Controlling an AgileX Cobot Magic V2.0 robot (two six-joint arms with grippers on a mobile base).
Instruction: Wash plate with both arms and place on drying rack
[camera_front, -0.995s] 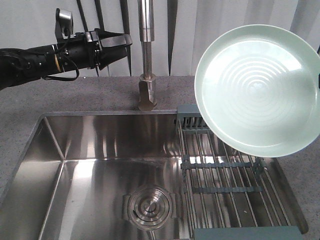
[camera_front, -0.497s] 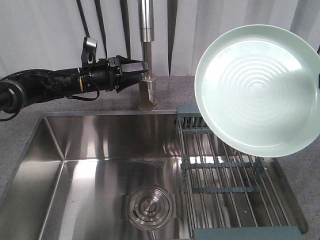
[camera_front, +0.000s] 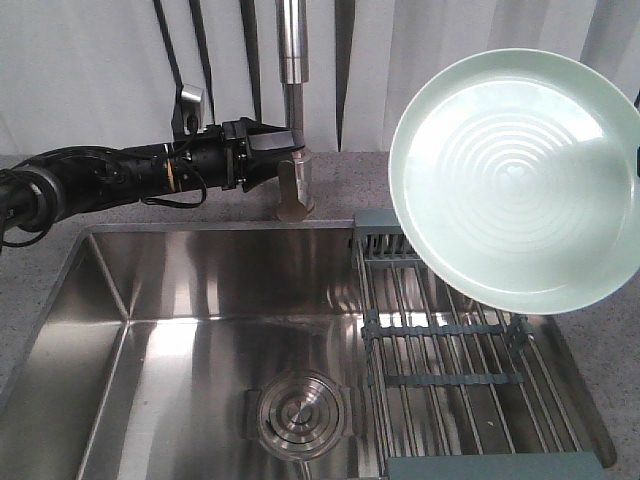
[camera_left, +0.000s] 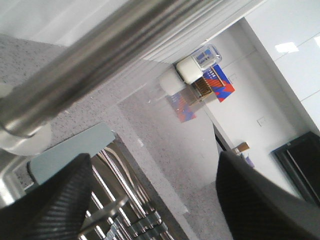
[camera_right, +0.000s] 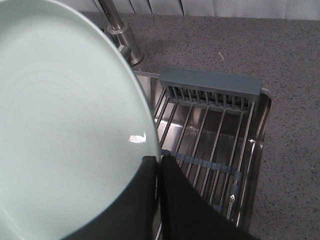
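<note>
**sinkwatcher:** Which step are we on? To me the actual washing hasn't started. The plate (camera_front: 515, 180) is up in the air at about 2 o'clock in the front view, tipped on edge with its ringed face toward the camera. It overlaps the far end of the drying rack (camera_front: 450, 370), but as far as I can tell it isn't resting on it. The right gripper (camera_right: 159, 200) is pinched tight on the rim, and the wrist cam shows one black finger on each side of the edge.

**rodbender:** Yeah, I'd call this the "get the water on" step. The left arm (camera_front: 100, 175) reaches in from 9 o'clock, and the left gripper (camera_front: 278, 150) sits right by the faucet (camera_front: 294, 195) at 12 o'clock, level with the stubby part above the base. Its own cam shows the fingers (camera_left: 45, 200) spread wide with nothing clamped, and the steel tube crosses the view at 10 o'clock. Can't tell if it's touching the metal.

**sinkwatcher:** So what does the next move need?

**rodbender:** My guess is it has to line up on the lever and work it gently. Then the plate has to swing from 2 o'clock toward the middle of the basin. The spout is out of frame, so I can't say where the water would land.

**sinkwatcher:** Anything in the containers?

**rodbender:** The sink (camera_front: 200, 300) looks dry, with only the round drain strainer (camera_front: 300, 410) sitting at 6 o'clock. The rack spans the sink's 3 o'clock side and it's just bare rods, nothing on them.
</note>
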